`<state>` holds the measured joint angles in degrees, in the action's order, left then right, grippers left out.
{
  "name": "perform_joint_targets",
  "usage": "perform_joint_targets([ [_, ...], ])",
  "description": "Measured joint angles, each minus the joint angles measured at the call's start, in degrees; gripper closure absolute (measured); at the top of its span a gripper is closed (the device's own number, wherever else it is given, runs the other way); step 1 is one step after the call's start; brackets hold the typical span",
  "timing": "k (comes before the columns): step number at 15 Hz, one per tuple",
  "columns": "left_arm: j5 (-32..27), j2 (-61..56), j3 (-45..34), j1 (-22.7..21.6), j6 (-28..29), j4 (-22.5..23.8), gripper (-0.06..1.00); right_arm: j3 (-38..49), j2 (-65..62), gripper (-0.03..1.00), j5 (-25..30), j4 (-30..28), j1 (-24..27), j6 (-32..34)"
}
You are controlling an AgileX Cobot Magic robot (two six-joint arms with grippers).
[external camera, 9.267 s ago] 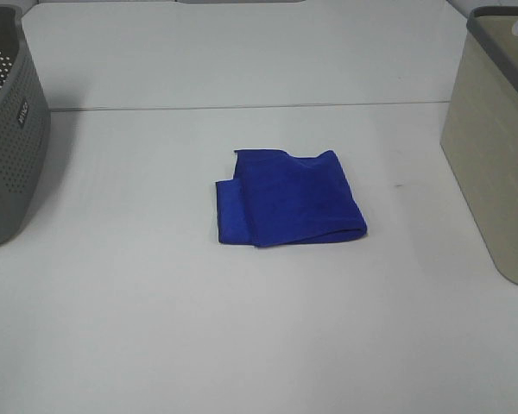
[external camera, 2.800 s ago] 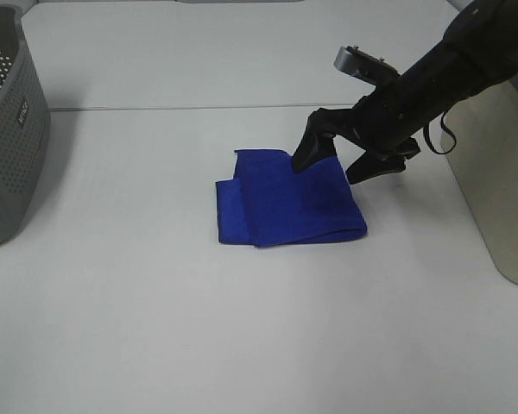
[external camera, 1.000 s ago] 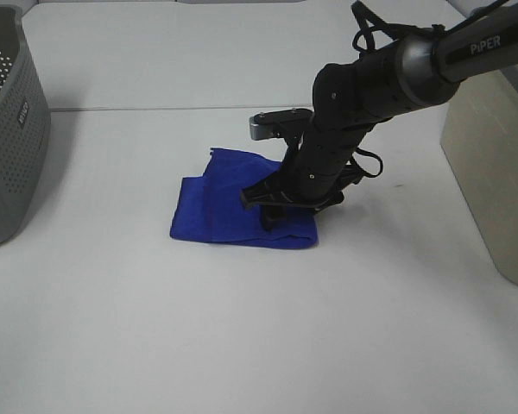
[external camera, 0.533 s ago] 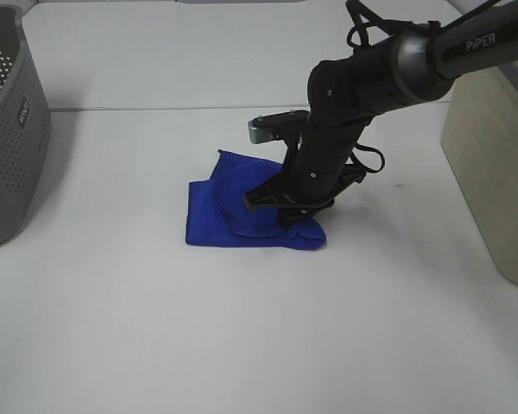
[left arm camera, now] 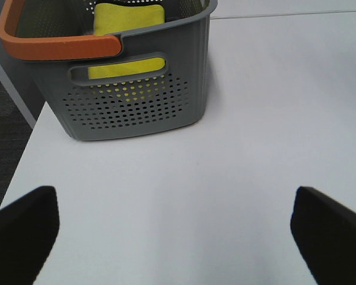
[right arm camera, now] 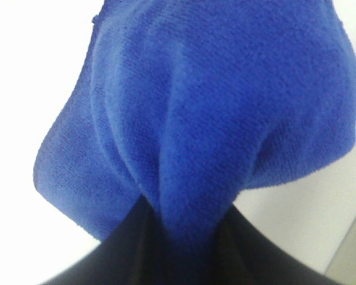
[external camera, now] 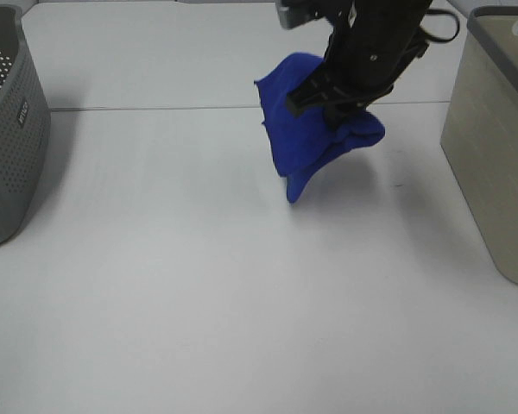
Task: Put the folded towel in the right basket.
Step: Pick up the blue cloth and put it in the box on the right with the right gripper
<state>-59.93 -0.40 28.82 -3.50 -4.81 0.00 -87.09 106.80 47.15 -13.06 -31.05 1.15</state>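
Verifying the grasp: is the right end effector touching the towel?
Touching. The right wrist view shows the towel gathered into a pinch inside the right end effector; the exterior high view shows it hanging from there.

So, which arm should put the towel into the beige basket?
Right. The right gripper holds the blue towel in the air near the beige basket; the left gripper is open by the grey basket.

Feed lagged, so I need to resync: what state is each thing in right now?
Blue towel: bunched, hanging clear of the table.
Right gripper: fingers shut on the towel.
Left gripper: fingers open, empty.
Right basket: upright, towel not in it.
Left basket: upright, yellow cloth inside.
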Motion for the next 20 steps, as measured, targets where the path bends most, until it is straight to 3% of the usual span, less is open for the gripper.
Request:
perform_joint_targets([
  [3,0.00,0.00,0.00,0.00,0.00,0.00,-0.05,0.00,-6.76,0.72,0.74,0.40,5.16,0.00],
  [10,0.00,0.00,0.00,0.00,0.00,0.00,-0.05,1.32,-14.15,0.72,2.81,10.20,35.47,0.00],
  [13,0.00,0.00,0.00,0.00,0.00,0.00,-0.05,8.14,-14.15,0.72,-1.43,14.50,44.18,0.29],
  [16,0.00,0.00,0.00,0.00,0.00,0.00,-0.05,15.87,-13.35,0.72,-7.33,17.65,46.18,0.97],
  [20,0.00,0.00,0.00,0.00,0.00,0.00,-0.05,18.16,-11.46,0.72,-8.48,18.68,46.18,0.52],
])
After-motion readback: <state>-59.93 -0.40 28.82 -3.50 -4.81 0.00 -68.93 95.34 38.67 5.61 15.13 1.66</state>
